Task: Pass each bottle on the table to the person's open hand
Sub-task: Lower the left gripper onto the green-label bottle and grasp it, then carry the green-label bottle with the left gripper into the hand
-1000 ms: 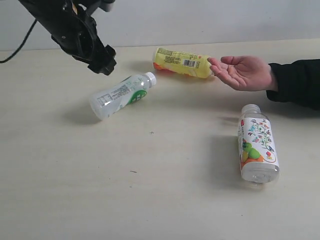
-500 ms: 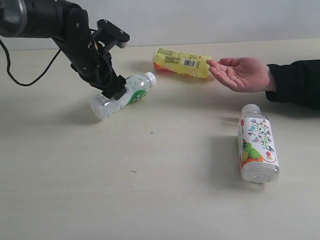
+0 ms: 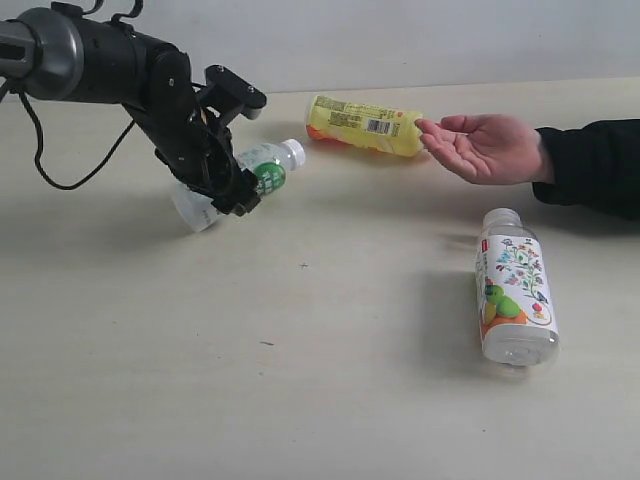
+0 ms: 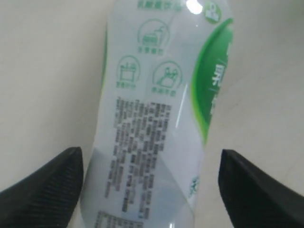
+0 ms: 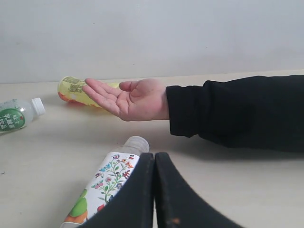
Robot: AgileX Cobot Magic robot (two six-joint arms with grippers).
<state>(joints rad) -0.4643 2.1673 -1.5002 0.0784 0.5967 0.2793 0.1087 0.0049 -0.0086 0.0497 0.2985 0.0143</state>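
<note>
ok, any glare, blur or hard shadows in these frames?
Left wrist view: one small specular spot on the label of the white-green bottle, and the print is slightly soft at close range. Exterior view: diffuse light, with a soft shadow on the table beside the fruit-label bottle. Right wrist view: open hand sharp, no glare.

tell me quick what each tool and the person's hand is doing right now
left tool: open, straddling the white-green bottle, not clamped
right tool: shut, holding nothing
person's hand: open, palm up, empty
</note>
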